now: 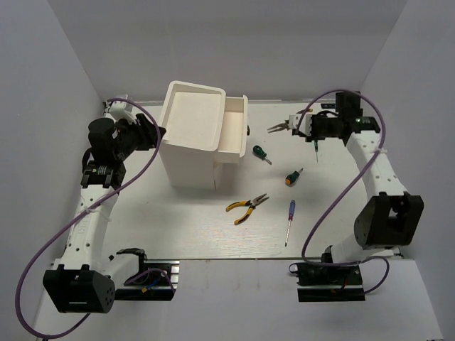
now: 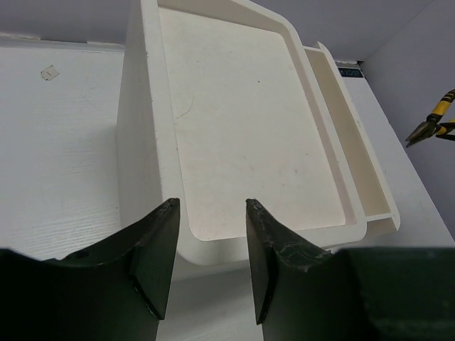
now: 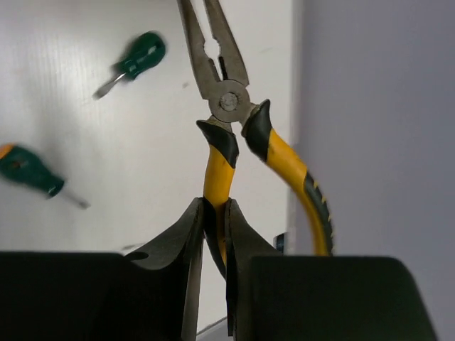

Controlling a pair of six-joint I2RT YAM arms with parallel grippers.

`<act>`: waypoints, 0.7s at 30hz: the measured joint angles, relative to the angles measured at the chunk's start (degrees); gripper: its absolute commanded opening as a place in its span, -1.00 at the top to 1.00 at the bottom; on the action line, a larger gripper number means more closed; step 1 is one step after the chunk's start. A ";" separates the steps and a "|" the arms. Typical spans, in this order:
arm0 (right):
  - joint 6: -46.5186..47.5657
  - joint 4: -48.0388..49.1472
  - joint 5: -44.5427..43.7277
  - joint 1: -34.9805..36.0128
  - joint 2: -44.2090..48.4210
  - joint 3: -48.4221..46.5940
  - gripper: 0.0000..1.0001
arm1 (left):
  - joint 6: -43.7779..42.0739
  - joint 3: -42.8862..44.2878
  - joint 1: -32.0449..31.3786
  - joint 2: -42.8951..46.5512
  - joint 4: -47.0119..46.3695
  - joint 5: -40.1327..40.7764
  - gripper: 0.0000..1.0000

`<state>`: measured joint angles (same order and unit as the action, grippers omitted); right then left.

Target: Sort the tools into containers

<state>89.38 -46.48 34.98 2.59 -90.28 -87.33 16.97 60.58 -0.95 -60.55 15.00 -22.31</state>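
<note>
Sorting barely begun: tall white rectangular plastic cabinet (image 2: 242,121) and its open drawer (image 2: 348,142) being shown empty. One handle of yellow-and-black-handled long-nose pliers (image 3: 227,101), handles splayed, being pinched by right gripper (image 3: 213,213) above white table (image 1: 213,234). Being left unsorted on table: second pliers (image 1: 247,208), green screwdriver (image 1: 261,153), orange-green screwdriver (image 1: 293,176), blue-handled screwdriver (image 1: 290,217), thin green screwdriver. Part-open left gripper (image 2: 211,213) being held beside tall cabinet

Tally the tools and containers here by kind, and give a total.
Pliers: 2 (loose pliers, held pliers)
Screwdrivers: 4 (green screwdriver, orange-green screwdriver, blue screwdriver, thin green screwdriver)
Containers: 1 (white cabinet with open drawer)
Total: 7
</note>
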 measured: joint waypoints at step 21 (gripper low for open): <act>-14.23 62.27 5.55 8.09 -7.39 4.74 1.00 | 0.07 -0.94 0.00 1.44 -0.04 -0.42 -0.02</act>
<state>75.16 15.79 40.53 10.68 -97.67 -82.59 17.04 59.64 -0.95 -59.11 14.96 -22.72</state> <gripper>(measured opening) 0.174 0.513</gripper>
